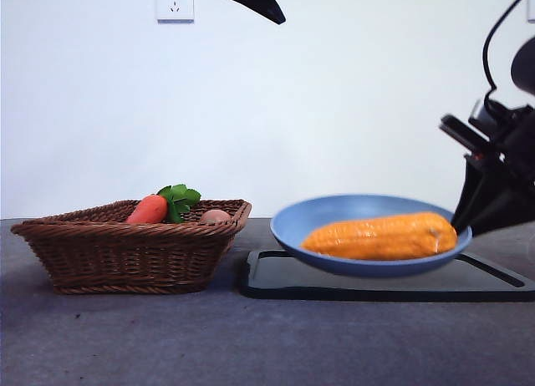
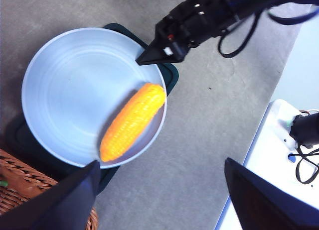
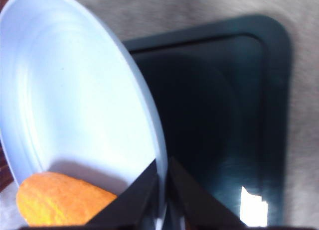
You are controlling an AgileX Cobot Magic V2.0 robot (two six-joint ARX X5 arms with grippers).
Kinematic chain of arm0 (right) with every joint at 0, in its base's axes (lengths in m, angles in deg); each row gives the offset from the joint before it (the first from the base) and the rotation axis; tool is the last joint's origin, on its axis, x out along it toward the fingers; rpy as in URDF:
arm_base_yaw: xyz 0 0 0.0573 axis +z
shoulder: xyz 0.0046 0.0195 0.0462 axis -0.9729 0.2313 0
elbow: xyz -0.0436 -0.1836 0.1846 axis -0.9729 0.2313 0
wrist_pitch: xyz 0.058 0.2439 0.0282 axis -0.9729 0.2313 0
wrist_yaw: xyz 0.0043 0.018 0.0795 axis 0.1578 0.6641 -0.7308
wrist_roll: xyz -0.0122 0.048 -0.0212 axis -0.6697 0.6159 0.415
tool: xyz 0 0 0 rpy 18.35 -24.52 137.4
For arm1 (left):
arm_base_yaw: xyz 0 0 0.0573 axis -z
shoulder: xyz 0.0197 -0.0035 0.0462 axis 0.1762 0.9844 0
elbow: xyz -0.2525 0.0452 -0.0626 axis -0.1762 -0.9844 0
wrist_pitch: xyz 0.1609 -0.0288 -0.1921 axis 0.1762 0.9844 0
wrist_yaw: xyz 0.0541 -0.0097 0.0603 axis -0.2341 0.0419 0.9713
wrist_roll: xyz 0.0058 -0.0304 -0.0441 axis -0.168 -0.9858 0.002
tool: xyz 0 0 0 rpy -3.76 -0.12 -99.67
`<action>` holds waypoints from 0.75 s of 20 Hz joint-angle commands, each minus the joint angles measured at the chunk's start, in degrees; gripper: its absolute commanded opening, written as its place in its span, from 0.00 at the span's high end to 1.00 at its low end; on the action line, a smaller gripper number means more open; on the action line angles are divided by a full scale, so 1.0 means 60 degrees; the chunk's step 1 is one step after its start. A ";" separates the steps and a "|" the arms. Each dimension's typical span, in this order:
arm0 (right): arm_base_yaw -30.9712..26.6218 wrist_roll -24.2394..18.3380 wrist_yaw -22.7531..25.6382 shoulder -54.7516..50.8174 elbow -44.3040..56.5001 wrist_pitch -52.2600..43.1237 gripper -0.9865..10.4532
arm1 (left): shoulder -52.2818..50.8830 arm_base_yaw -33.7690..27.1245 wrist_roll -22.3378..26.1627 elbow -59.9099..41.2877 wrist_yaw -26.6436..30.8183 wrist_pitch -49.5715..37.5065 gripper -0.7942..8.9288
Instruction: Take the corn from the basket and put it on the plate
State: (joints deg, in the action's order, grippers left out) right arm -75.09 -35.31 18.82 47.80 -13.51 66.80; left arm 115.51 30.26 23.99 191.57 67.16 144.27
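Corn (image 1: pixel 380 236) in plate (image 1: pixel 334 210) (right gripper (image 3: pixel 163 182) pinching rim).

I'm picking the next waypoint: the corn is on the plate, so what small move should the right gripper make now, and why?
Probably lower the plate straight down. The right gripper pinches its rim, holding it above the black tray, and the corn lies close to the front rim, so tilting could roll it off.
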 commanded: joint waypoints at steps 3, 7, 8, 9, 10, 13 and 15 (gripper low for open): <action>-0.0109 0.0095 -0.0131 0.0874 -0.0255 -0.0259 0.91 | 0.0138 0.0073 -0.0015 0.0302 0.0011 -0.0044 0.50; -0.0106 0.0069 -0.0135 0.1115 -0.0277 -0.0197 0.91 | 0.0138 0.0073 -0.0015 0.0302 0.0011 -0.0040 0.50; -0.0091 0.0058 -0.0138 0.1115 -0.0277 -0.0204 0.91 | 0.0138 0.0073 -0.0015 0.0302 0.0011 -0.0040 0.50; -0.0091 0.0062 -0.0138 0.1115 -0.0277 -0.0200 0.91 | 0.0138 0.0073 -0.0011 0.0302 0.0015 -0.0040 0.50; -0.0091 0.0058 -0.0135 0.1115 -0.0277 -0.0171 0.90 | 0.0138 0.0073 -0.0011 0.0302 0.0011 -0.0044 0.50; -0.0091 0.0066 -0.0375 0.1096 -0.0277 -0.0179 0.76 | 0.0138 0.0073 -0.0007 0.0302 0.0015 -0.0051 0.50; -0.0095 0.0095 -0.0601 0.1042 -0.0277 -0.0164 0.71 | 0.0138 0.0073 -0.0004 0.0302 0.0015 -0.0055 0.50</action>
State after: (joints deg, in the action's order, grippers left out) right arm -75.83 -34.90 15.11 53.28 -14.26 65.97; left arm 115.51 30.26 23.97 191.57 67.19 144.27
